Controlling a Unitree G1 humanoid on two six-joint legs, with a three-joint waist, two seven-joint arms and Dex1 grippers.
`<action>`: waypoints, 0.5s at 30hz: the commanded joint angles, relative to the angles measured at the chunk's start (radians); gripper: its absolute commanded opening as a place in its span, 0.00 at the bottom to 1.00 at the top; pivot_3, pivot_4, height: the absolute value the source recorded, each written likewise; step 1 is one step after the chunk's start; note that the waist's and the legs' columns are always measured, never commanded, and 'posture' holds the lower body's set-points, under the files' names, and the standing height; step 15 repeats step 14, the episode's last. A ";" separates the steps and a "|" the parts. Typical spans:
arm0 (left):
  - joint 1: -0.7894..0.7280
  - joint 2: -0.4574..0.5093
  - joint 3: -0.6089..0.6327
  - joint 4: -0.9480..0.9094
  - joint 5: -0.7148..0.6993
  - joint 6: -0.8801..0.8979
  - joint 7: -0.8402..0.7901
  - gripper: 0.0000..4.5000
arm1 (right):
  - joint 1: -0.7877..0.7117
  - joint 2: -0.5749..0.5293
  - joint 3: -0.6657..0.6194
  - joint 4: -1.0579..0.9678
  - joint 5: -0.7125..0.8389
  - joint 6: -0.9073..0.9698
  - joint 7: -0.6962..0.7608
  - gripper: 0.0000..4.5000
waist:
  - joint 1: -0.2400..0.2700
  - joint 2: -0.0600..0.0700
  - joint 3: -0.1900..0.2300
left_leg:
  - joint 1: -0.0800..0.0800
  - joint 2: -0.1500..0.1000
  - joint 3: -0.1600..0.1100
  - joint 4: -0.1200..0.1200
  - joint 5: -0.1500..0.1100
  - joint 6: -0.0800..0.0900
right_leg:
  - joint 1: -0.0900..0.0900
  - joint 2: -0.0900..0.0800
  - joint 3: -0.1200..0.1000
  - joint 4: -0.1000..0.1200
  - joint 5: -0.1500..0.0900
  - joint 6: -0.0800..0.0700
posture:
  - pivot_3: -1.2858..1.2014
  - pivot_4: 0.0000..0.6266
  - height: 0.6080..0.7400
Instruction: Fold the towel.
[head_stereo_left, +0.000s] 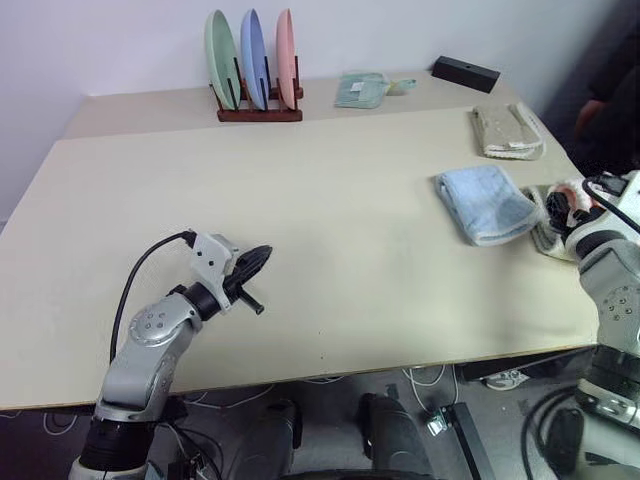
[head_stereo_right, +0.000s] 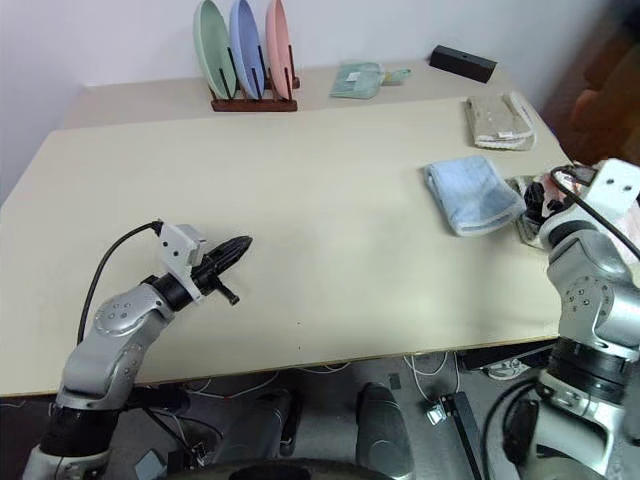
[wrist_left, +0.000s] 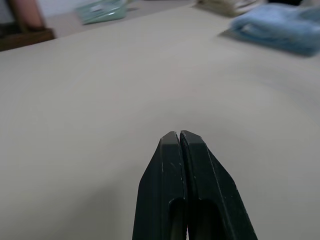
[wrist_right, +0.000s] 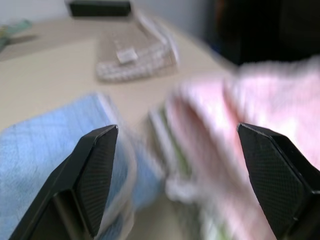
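Head view: towel (head_stereo_left: 487, 204), folded, near table's (head_stereo_left: 300, 250) right edge, long axis toward far edge. Right gripper (wrist_right: 175, 165) spread wide, just beside it; left gripper (head_stereo_left: 255, 262) pressed together, well apart.

We are seeing a beige table (head_stereo_left: 300, 220) carrying a plate rack (head_stereo_left: 258, 108) at the top centre, a green dustpan (head_stereo_left: 362, 90), a black box (head_stereo_left: 465, 72), a beige folded towel (head_stereo_left: 508, 132) and the folded blue towel (head_stereo_left: 485, 203) at the right.

Sky-blue towel (head_stereo_left: 486, 203), beige checked towel (head_stereo_left: 507, 131), pink fluffy towel (wrist_right: 260, 130), black box (head_stereo_left: 465, 72).
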 joint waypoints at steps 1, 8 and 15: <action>-0.009 0.007 0.069 0.048 0.076 -0.088 0.074 0.00 | -0.021 -0.027 0.145 -0.073 0.001 -0.128 0.242 0.86 | -0.006 0.000 0.000 | 0.001 0.000 0.001 -0.001 0.000 0.000 | 0.000 0.000 0.001 0.000 0.000 0.000 | 0.52 0.24 1.00; 0.056 0.003 0.143 0.004 0.038 -0.091 0.081 0.00 | 0.021 -0.058 0.374 -0.110 -0.008 -0.253 0.627 0.86 | 0.015 -0.002 0.001 | -0.001 0.003 -0.001 0.001 0.000 0.000 | 0.001 0.000 0.000 -0.002 0.001 0.002 | 0.52 0.24 1.00; 0.156 -0.001 0.161 -0.089 0.005 -0.069 0.064 0.00 | -0.040 -0.030 0.437 0.008 -0.075 -0.326 0.700 0.86 | 0.014 -0.003 0.001 | -0.002 0.001 -0.002 0.002 -0.001 0.001 | 0.001 -0.001 0.001 -0.002 0.001 0.002 | 0.52 0.24 1.00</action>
